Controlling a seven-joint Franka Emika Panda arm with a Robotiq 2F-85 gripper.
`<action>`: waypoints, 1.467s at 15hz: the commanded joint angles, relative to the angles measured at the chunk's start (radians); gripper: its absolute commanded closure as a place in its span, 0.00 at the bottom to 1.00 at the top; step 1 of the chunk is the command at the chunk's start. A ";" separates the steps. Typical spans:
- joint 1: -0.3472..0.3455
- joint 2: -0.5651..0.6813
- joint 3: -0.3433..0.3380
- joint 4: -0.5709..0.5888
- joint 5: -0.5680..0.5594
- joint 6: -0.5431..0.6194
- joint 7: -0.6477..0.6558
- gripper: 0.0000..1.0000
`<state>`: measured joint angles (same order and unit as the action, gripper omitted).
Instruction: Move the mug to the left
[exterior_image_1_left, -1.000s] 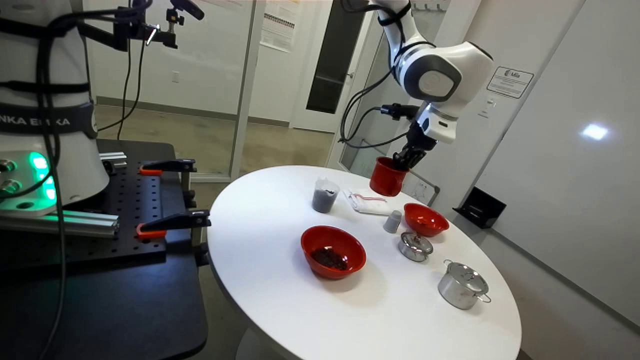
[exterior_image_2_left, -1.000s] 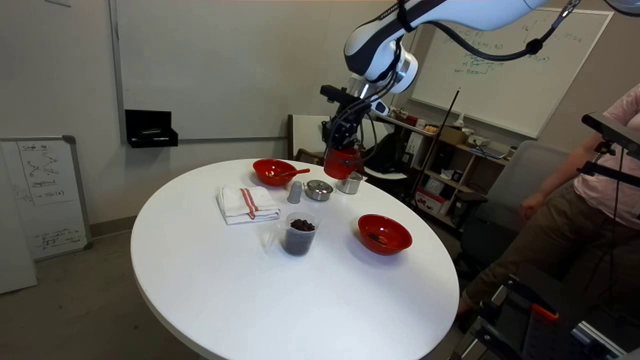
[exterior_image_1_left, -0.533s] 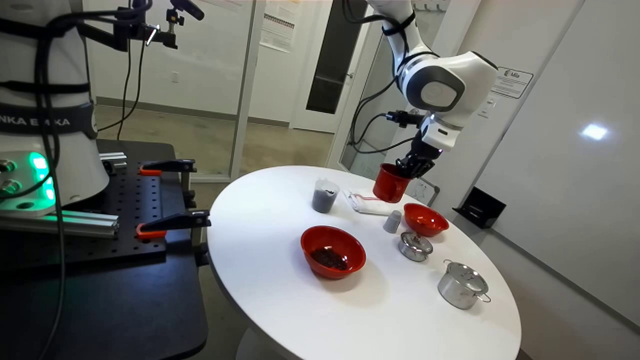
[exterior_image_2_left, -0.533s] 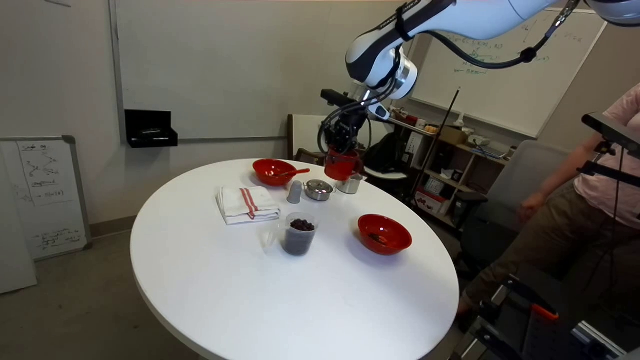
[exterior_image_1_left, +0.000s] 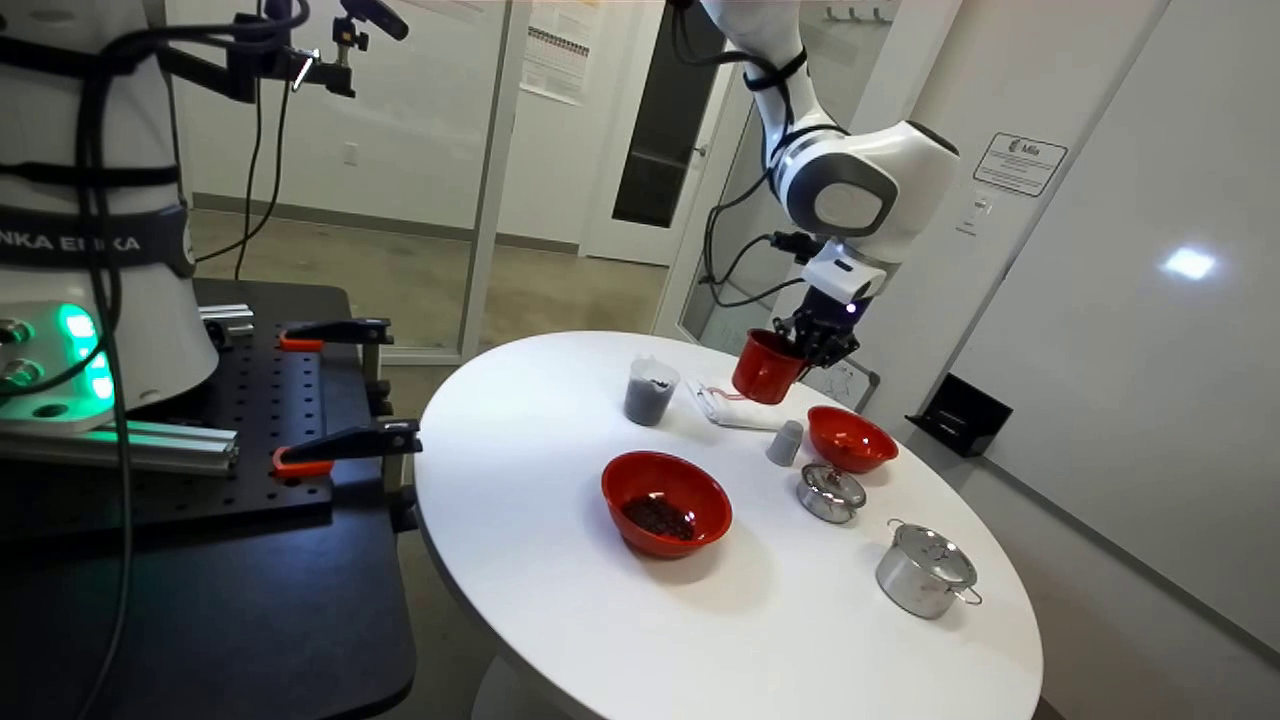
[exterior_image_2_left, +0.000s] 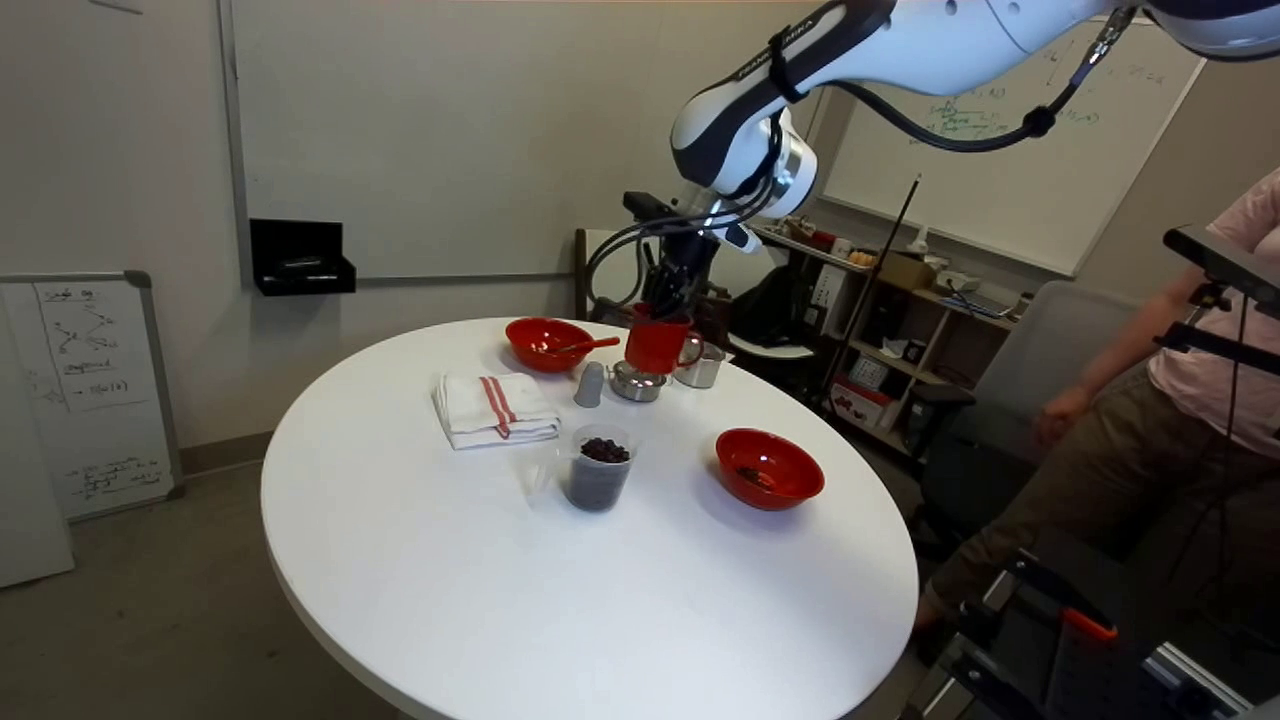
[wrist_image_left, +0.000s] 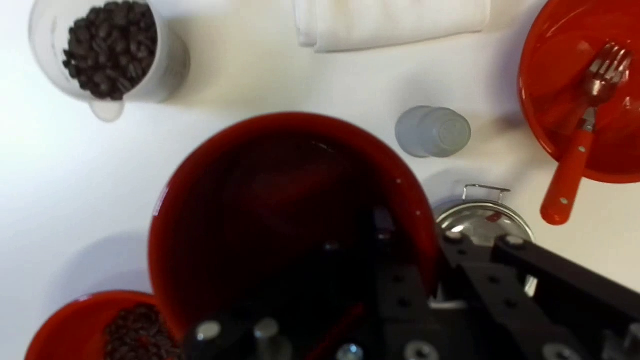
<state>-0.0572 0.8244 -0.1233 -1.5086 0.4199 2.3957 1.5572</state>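
The glossy red mug (exterior_image_1_left: 766, 372) hangs in the air over the far part of the white round table (exterior_image_1_left: 540, 420). It also shows in the other exterior picture (exterior_image_2_left: 654, 348), with its handle on the right, in front of the small lidded pan. My gripper (exterior_image_1_left: 806, 348) is shut on the mug's wall at the rim. In the wrist view the mug (wrist_image_left: 280, 185) fills the middle, and the gripper (wrist_image_left: 417, 230) has one finger inside the rim and one outside. The mug's inside is dark there, and its base is hidden.
Under and around it stand a small lidded pan (exterior_image_1_left: 831, 493), a grey cup (exterior_image_1_left: 785, 443), a red bowl with a fork (exterior_image_2_left: 548, 344), a folded towel (exterior_image_2_left: 497, 408), a container of beans (exterior_image_2_left: 600, 470), a red bowl with beans (exterior_image_1_left: 666, 503) and a steel pot (exterior_image_1_left: 926, 570).
The arm has come lower with the mug. In the last half second the mug has moved to the left in both exterior views and turned, so its handle shows clearly in one.
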 joint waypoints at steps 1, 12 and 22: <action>0.021 0.026 0.018 -0.012 0.043 0.049 0.184 0.98; -0.023 0.052 0.022 -0.088 0.134 0.335 0.518 0.98; 0.164 0.153 -0.123 -0.160 -0.001 0.463 0.847 0.98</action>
<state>0.0602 0.9712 -0.2052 -1.6524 0.4664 2.8447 2.3194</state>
